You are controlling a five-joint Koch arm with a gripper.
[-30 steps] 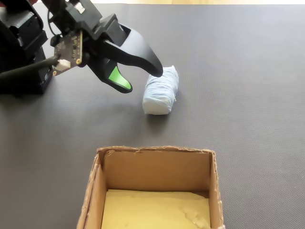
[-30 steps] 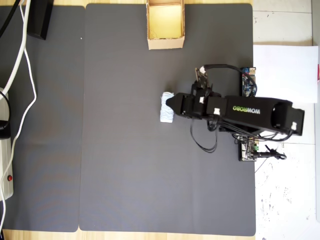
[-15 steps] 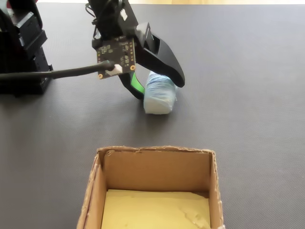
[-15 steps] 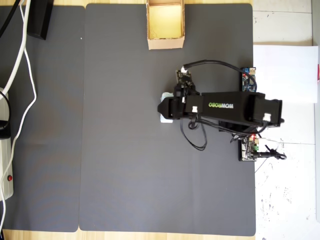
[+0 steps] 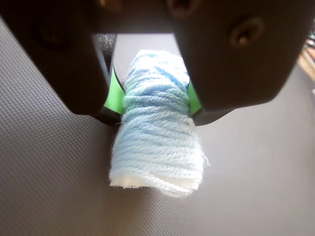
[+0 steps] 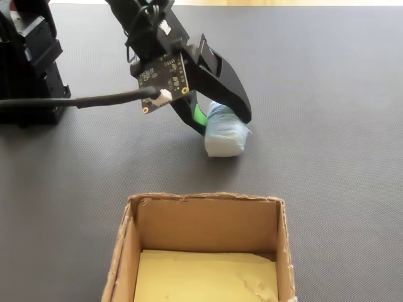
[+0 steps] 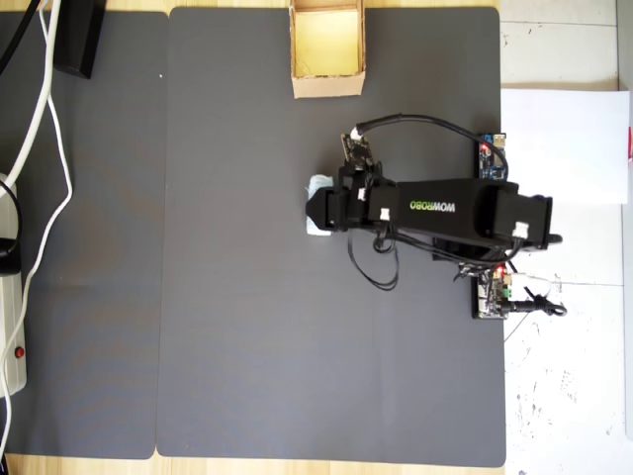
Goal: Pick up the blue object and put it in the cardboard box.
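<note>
Grip: gripper (image 5: 153, 105) jaws pinch the blue yarn roll (image 5: 156, 142), resting on the mat (image 6: 327, 94).
Left: lift, carry to the empty cardboard box (image 6: 129, 251), release.

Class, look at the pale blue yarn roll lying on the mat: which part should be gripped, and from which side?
Grip the blue roll across its round middle, coming down from above. It lies on its side, so the curved flanks face outward; the end effector already straddles them there with its green pads.

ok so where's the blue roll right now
In the fixed view the blue roll lies on the dark mat behind the cardboard box, between the gripper's two jaws.
</note>
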